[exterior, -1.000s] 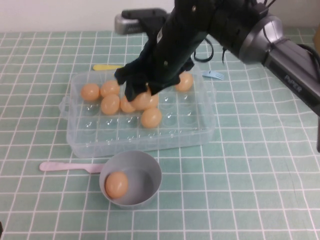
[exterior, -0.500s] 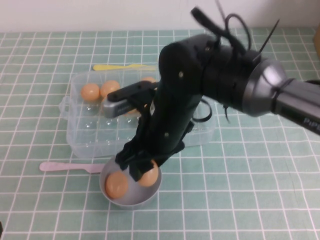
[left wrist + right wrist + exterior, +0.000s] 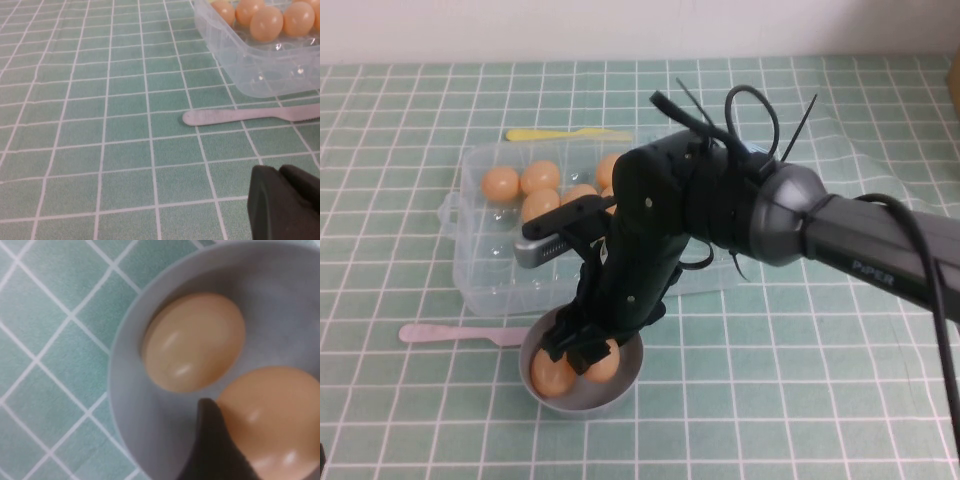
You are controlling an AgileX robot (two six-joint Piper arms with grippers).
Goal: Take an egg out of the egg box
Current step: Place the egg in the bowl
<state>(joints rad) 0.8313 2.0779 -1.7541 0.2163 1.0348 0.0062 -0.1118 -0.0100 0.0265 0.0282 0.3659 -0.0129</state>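
Egg point(image 3: 603, 362) held over the grey bowl point(image 3: 625, 345) by the right gripper point(image 3: 582, 352), clear of the egg box point(image 3: 490, 280).
The right gripper's fingers clamped the egg low inside the bowl, beside a second egg point(image 3: 550, 376) resting there, seemingly so it could be set down gently. More eggs sat in the box behind. The left gripper point(image 3: 286, 204) hung over bare cloth near a pink knife point(image 3: 240, 115); its fingers were closed.

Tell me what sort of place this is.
Probably a tabletop robot test bench dressed as a kitchen: a green checked tablecloth, a clear plastic egg box, a round grey bowl, and the right end effector in the bowl.
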